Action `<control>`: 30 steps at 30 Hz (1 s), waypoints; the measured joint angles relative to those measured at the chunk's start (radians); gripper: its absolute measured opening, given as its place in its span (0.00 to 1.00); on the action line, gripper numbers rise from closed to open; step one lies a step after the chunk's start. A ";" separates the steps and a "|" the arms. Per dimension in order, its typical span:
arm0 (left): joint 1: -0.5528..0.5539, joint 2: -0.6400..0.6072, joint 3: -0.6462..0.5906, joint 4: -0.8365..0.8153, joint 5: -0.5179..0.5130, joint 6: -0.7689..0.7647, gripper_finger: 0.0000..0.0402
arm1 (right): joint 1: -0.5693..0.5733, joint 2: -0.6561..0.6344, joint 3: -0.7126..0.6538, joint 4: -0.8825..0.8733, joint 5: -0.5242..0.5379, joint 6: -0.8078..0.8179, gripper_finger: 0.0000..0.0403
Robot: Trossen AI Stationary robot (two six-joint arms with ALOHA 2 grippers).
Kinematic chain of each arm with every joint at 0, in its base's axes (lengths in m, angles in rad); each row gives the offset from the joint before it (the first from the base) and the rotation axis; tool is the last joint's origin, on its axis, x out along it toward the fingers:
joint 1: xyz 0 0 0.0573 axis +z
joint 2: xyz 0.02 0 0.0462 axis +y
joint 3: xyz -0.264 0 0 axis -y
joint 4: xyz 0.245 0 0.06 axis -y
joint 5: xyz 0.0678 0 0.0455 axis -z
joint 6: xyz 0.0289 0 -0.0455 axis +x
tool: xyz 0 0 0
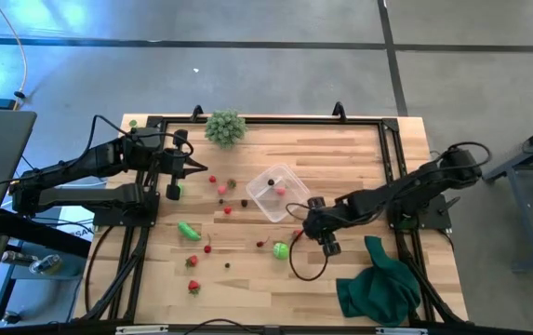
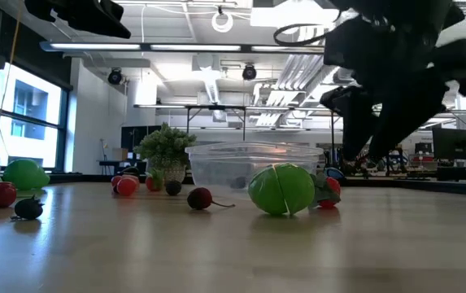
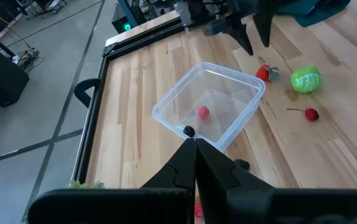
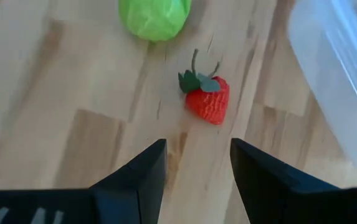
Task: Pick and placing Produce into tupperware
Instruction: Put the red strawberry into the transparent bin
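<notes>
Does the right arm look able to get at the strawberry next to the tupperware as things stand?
Probably yes. The right hand is open and hovers just short of the strawberry, with bare wood between them. The tupperware wall stands close on one side and the green ball lies beyond, neither in the path.

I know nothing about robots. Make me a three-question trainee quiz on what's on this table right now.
1. True or false: the tupperware has no produce in it yet.
2. Which piece lies just ahead of the right gripper? A) a cherry B) a strawberry C) a green pod
3. Fill in: the left gripper has its fingers ____.

Key
1. False. A small pink piece and a dark one lie inside.
2. B. The strawberry sits on the wood between the open fingers' line and the green ball.
3. Shut, holding nothing.
</notes>
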 joint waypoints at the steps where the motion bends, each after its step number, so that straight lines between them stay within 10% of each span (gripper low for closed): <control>1: 0.000 0.000 0.000 0.000 0.000 0.000 0.00 | -0.007 0.006 0.000 0.002 -0.005 -0.032 0.42; 30: 0.000 0.000 0.000 0.000 0.000 0.000 0.00 | -0.136 0.111 0.000 0.131 -0.185 -0.495 0.42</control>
